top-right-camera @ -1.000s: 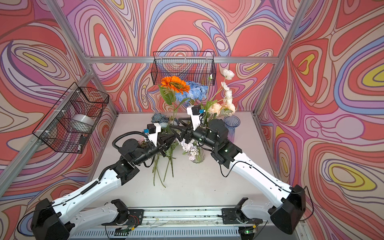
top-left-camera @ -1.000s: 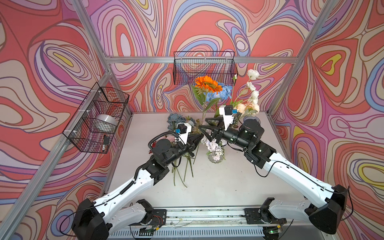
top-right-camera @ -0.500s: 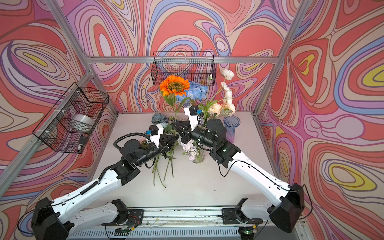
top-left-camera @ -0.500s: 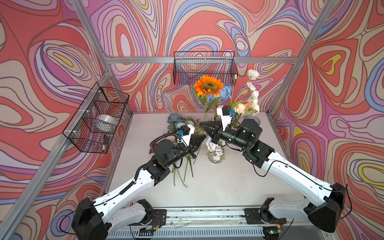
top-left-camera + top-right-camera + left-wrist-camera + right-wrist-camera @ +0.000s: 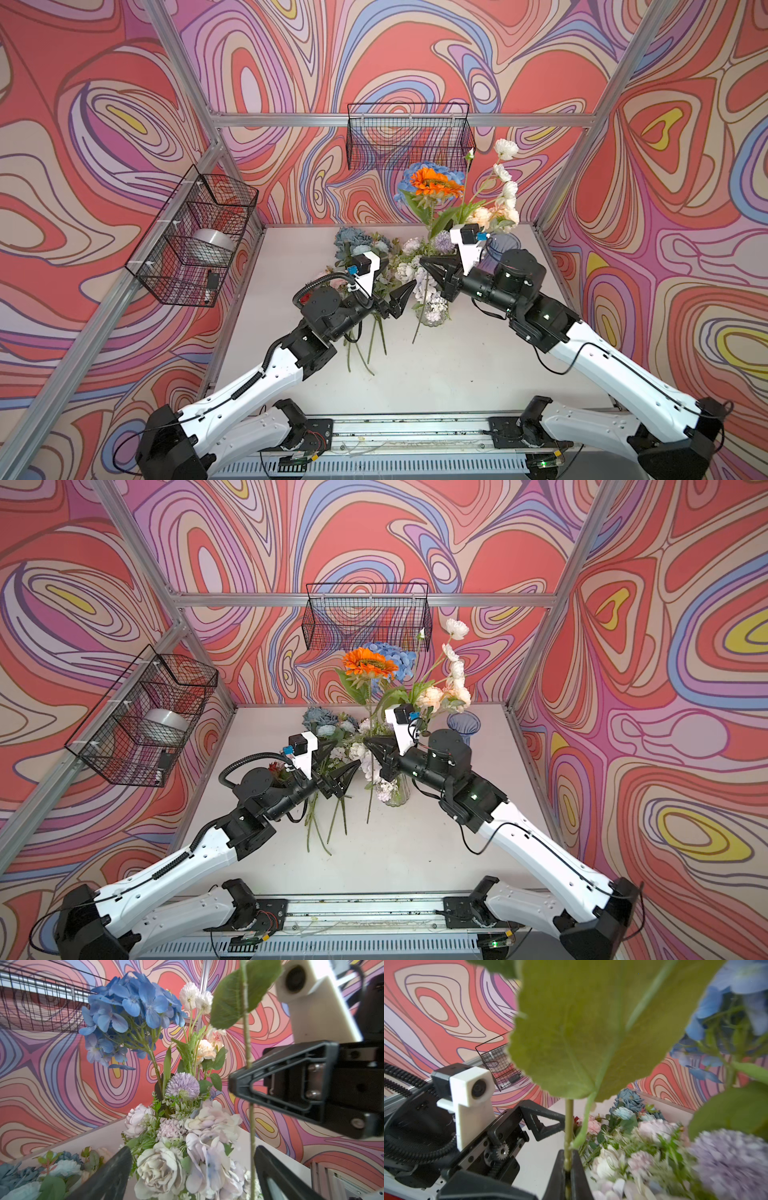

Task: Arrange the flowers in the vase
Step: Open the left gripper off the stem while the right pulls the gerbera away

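My right gripper (image 5: pixel 424 262) (image 5: pixel 368 741) (image 5: pixel 568 1167) is shut on the green stem (image 5: pixel 568 1126) of an orange sunflower (image 5: pixel 436 185) (image 5: pixel 369 663). The stem hangs upright, its lower end just left of the clear glass vase (image 5: pixel 434 316) (image 5: pixel 395 798) and outside it. The vase holds lilac, blue hydrangea, white and peach flowers (image 5: pixel 133 1012). My left gripper (image 5: pixel 392 282) (image 5: pixel 338 758) (image 5: pixel 192 1149) is open. The stem (image 5: pixel 252 1136) runs between its fingers, close to one of them. More flowers (image 5: pixel 353 243) lie on the table behind and under the left arm.
An empty blue glass vase (image 5: pixel 503 245) (image 5: pixel 463 725) stands at the back right. A wire basket (image 5: pixel 195 237) on the left wall holds a silver roll. Another wire basket (image 5: pixel 409 137) hangs on the back wall, close above the tall blooms.
My right gripper shut on the sunflower stem, then my left gripper opened and let it go. The sunflower head has moved slightly right and down.
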